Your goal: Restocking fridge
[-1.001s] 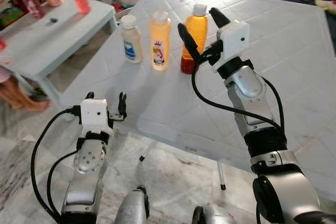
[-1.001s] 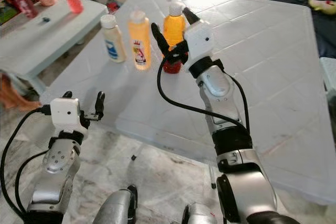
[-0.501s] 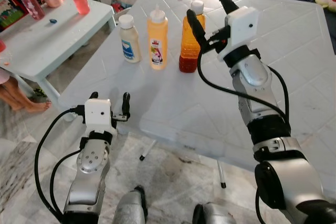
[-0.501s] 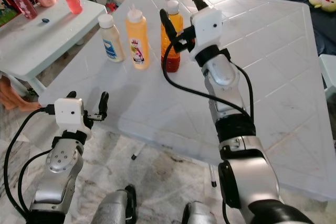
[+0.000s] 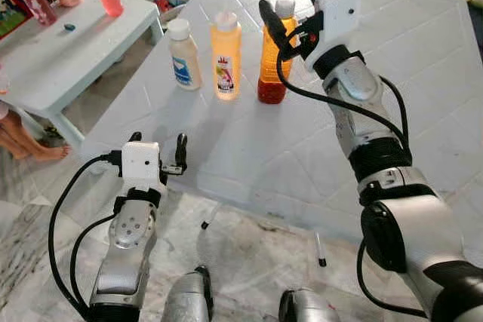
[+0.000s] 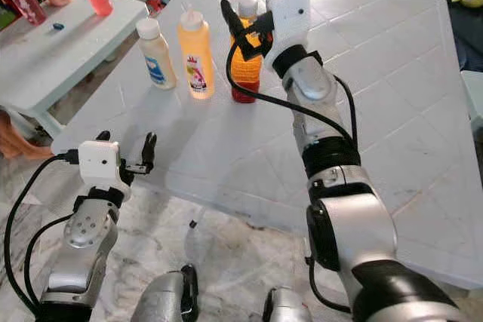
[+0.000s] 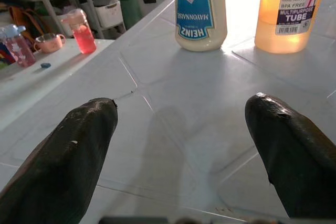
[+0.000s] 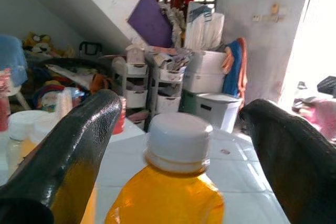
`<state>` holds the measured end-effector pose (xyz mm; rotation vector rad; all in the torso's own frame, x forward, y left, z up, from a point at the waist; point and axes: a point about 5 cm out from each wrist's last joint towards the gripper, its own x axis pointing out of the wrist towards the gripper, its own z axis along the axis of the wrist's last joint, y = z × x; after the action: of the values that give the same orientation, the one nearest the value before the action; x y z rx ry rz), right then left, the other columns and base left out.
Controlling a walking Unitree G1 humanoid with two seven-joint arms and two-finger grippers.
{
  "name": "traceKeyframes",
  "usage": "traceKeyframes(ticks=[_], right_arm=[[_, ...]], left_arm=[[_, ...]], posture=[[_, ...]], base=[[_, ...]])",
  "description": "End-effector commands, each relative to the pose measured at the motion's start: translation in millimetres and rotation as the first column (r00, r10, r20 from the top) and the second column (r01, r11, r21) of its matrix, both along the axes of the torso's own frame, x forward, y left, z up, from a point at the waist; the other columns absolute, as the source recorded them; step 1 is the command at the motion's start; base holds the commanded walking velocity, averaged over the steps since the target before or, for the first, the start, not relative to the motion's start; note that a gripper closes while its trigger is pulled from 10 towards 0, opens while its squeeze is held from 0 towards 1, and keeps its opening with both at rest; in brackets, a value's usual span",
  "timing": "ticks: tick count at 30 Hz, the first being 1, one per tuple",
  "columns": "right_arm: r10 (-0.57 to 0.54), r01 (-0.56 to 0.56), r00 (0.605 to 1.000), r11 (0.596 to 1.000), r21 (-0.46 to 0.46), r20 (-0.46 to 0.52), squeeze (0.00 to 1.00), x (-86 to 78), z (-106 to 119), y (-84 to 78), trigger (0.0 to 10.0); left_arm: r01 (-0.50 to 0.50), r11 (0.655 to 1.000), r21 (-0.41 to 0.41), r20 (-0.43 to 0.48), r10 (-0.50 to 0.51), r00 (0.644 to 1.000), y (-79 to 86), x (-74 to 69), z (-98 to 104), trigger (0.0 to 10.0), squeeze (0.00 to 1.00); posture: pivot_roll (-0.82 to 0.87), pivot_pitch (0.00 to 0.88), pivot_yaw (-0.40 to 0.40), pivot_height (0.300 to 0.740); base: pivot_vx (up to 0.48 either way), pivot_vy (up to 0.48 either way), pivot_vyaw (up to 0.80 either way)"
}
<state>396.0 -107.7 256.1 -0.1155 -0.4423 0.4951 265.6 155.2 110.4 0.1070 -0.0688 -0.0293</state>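
My right gripper (image 5: 290, 7) is spread wide and raised over the white table (image 5: 392, 96), and the juice bottle (image 5: 275, 54) stands just ahead of it and a little lower. In the right wrist view its white cap (image 8: 177, 137) sits between my two black fingers (image 8: 73, 150), so the line of approach already runs straight at the neck. The bottle is upright, its long axis vertical, the rightmost of three in a row near the table's far left corner; the squeeze bottle (image 5: 226, 54) is next to it and the mayonnaise (image 5: 183, 56) beyond that. My fingers flank the cap level rather than the body, so I judge the next move calls for dropping lower and pushing forward before closing, to catch the wider body instead of the slim neck. The squeeze bottle stands close on one side, and my near finger could clip it on the way in. My left gripper (image 5: 155, 146) is open too, low at the table's near edge, well apart from the bottles, so the right arm is plainly the nearer one.
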Motion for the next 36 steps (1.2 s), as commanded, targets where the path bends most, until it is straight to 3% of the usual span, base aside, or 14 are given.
traceKeyframes(ticks=[1, 2, 14, 29, 32, 36], right_arm=[[0.046, -0.046, 0.999, 0.999, -0.003, -0.01, 0.0, 1.0, 5, 7.5, 2.7], [0.061, -0.062, 0.998, 0.998, -0.009, -0.019, 0.0, 1.1, 4, 9.7, 0.0], [0.062, -0.067, 0.997, 0.993, -0.093, -0.053, 0.0, 2.1, -6, 15.4, 0.0], [-0.071, 0.064, 0.996, 0.989, -0.133, -0.05, 0.0, 9.3, 1, 4.0, 0.0], [-0.084, 0.079, 0.996, 0.985, -0.155, -0.031, 0.0, 3.6, 0, 3.3, 0.4], [-0.08, 0.081, 0.997, 0.985, -0.15, 0.009, 0.0, -10.2, 0, 1.7, 0.0]], left_arm=[[-0.002, 1.0, 0.024, -0.008, 0.002, 1.0, 2.2, -2.6, 0, 10.0, 0.0], [-0.001, 1.0, 0.025, -0.008, 0.002, 1.0, 2.2, -2.6, 0, 10.0, 0.0], [0.011, 1.0, 0.027, -0.02, -0.011, 1.0, 1.1, -5.1, -1, 10.0, 0.0], [0.015, 1.0, 0.02, -0.034, -0.014, 0.999, -1.5, -8.2, -3, 10.0, 0.0], [0.013, 1.0, 0.016, -0.02, -0.012, 1.0, -2.8, -5.6, -1, 10.0, 0.0], [0.023, 1.0, 0.012, -0.019, -0.022, 1.0, -6.7, -2.1, -2, 10.0, 0.0]], posture=[[0.13, 0.15, 0.032, 0.74], [0.13, 0.15, 0.032, 0.74], [0.13, 0.15, 0.037, 0.74], [0.13, 0.153, 0.035, 0.74], [0.13, 0.144, 0.033, 0.74], [0.11, 0.132, 0.035, 0.74]], base=[[0.0, 0.0, 0.0], [0.0, 0.0, 0.0], [0.0, 0.0, 0.0], [0.0, 0.0, 0.0], [0.0, 0.0, 0.0], [0.0, 0.0, 0.0]])
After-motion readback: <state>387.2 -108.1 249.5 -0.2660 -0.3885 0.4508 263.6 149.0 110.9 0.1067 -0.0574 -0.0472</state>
